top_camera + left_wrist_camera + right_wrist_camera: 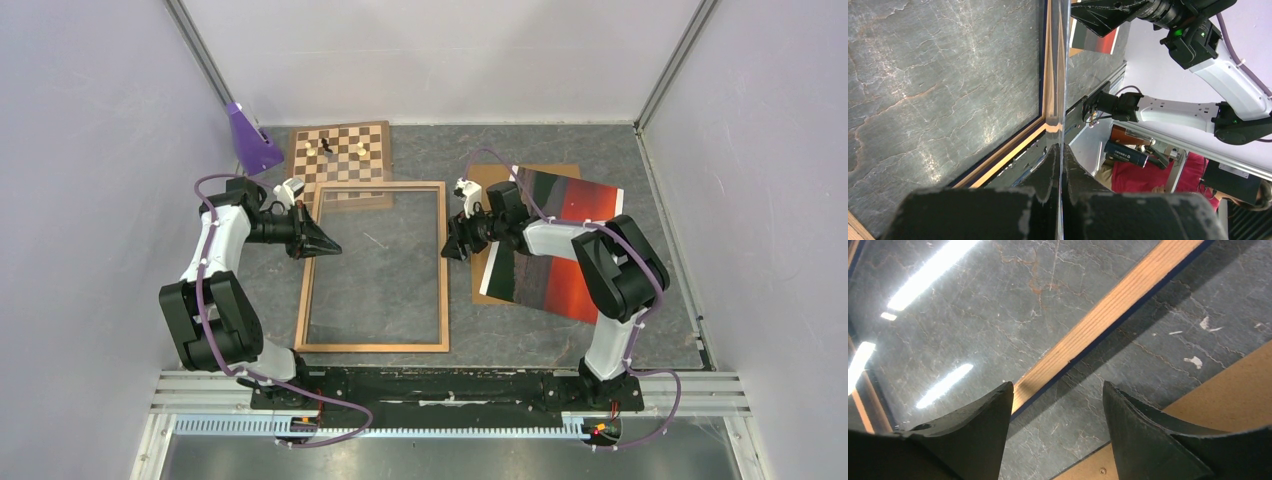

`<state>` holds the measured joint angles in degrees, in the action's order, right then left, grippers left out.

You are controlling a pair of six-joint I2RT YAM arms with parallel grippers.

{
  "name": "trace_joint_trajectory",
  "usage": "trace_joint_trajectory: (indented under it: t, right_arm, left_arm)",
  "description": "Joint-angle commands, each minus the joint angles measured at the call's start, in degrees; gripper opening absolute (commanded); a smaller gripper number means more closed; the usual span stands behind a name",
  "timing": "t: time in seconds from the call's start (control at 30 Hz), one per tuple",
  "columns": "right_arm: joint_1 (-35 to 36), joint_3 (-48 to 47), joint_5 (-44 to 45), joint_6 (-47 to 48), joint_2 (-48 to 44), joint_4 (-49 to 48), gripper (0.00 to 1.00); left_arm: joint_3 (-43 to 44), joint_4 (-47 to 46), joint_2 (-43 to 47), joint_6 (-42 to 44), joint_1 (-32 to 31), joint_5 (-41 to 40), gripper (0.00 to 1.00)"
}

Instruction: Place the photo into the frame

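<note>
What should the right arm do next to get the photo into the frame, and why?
Probably close the right gripper where it is, at the frame's right rail. Its jaws stand open and empty beside the frame's right rail, while the photo lies outside the frame on the brown board. The left gripper is shut at the frame's left rail.

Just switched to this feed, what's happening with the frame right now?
The frame lies wood side up. The left gripper, fingers shut, is at its left rail; the right gripper, fingers open, hangs over its right rail. The photo sits picture up on the brown backing board to the right, not yet in the frame.
</note>
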<state>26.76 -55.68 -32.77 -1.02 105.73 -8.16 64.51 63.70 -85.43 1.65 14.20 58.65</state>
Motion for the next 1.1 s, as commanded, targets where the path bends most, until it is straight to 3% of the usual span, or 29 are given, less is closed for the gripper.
trace_joint_trajectory:
  t: [0.0, 0.37, 0.73, 1.07]
  right_arm:
    - [0.6, -2.5, -2.4, -2.1, 0.8, -2.7, 0.67]
    - [0.6, -2.8, -4.2, -3.5, 2.6, -3.6, 0.49]
    - [0.7, -2.8, -4.2, -3.5, 2.9, -3.6, 0.39]
    - [0.7, -2.8, -4.0, -3.4, 2.9, -3.5, 0.36]
  left_arm:
    - [0.0, 0.4, 0.8, 1.8, -0.6, 2.0, 0.02]
    - [0.0, 0.4, 0.9, 1.9, -0.6, 1.9, 0.02]
    - [-0.2, 0.1, 0.8, 1.9, -0.7, 2.0, 0.02]
    - [-0.4, 0.1, 0.5, 2.4, -1.0, 2.1, 0.02]
